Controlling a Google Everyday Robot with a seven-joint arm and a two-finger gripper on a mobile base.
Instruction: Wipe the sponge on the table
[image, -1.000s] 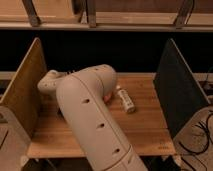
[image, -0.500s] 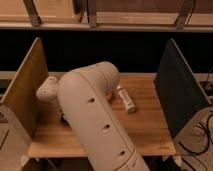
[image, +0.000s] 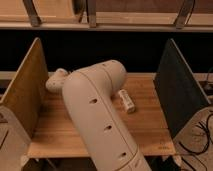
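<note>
My arm (image: 97, 117) stretches over the table (image: 150, 127) toward its left rear corner, probably to bear on the sponge, yet it hides both sponge and gripper, so I cannot tell whether that gripper is spread or pinching.

Single view only. Camera sat high and looked forward and down onto desk (image: 150, 117) from its near long edge. Arm (image: 97, 117) entered at bottom edge, very close to lens, and blocked the centre. Desk lay at middle distance, full width framed between tan side panel (image: 24, 97) and dark side panel (image: 179, 95). Tool was hidden behind arm.
</note>
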